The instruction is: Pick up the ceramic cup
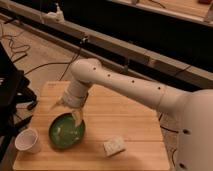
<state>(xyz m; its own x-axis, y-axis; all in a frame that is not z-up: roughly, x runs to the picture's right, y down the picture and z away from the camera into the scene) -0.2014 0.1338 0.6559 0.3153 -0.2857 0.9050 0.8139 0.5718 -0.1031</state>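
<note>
The ceramic cup (27,141) is a small plain white cup standing upright near the front left corner of the wooden table (125,120). My white arm reaches in from the right and bends down at the wrist. My gripper (71,112) hangs open over the far rim of the green bowl (66,132), with nothing between its fingers. It is up and to the right of the cup, about a bowl's width away, and does not touch it.
A pale sponge-like block (114,146) lies on the table right of the bowl. Black equipment (9,95) stands against the table's left edge, with cables on the floor behind it. A dark rail (150,55) runs across the back.
</note>
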